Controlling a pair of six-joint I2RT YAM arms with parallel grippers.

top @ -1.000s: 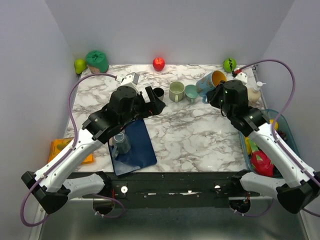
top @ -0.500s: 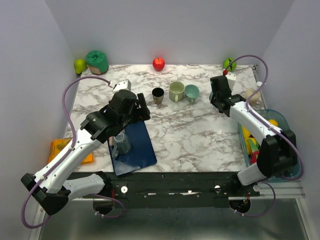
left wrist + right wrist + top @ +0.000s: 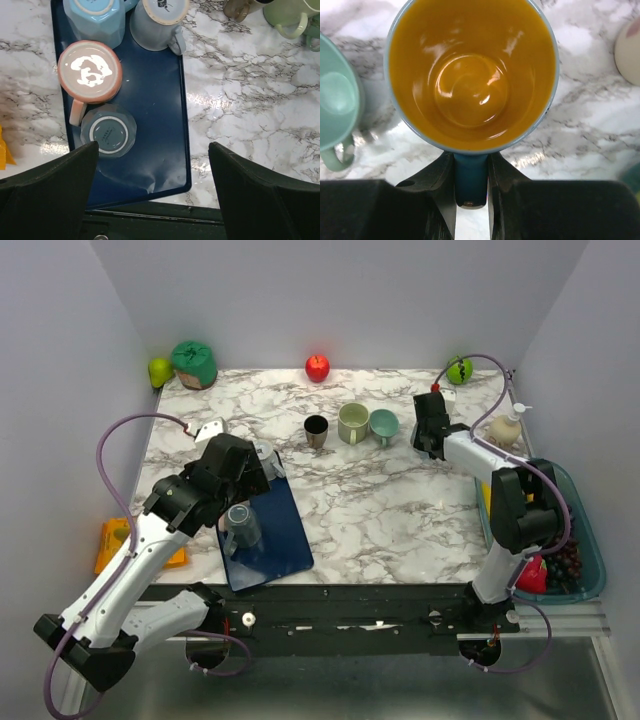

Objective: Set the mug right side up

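Observation:
The mug (image 3: 470,75), blue outside and orange inside, points its mouth straight up at the right wrist camera, over the marble table (image 3: 600,120). My right gripper (image 3: 471,182) is shut on the mug's blue handle, one finger on each side. In the top view the right gripper (image 3: 431,426) sits at the back right beside the teal mug (image 3: 383,425) and hides the held mug. My left gripper (image 3: 152,152) is open and empty above the near end of the blue tray (image 3: 160,125), which the top view shows below the left gripper (image 3: 256,466).
Upside-down mugs stand on the tray: pink (image 3: 90,71), light blue (image 3: 97,17), grey (image 3: 157,22) and clear glass (image 3: 108,131). A black cup (image 3: 316,430) and pale green mug (image 3: 352,423) stand upright mid-back. A soap bottle (image 3: 505,428) and fruit bin (image 3: 585,540) lie right.
The right arm has swung the mug from tilted to mouth-up and stretched toward the back of the table. The left arm has pulled back left, over the tray.

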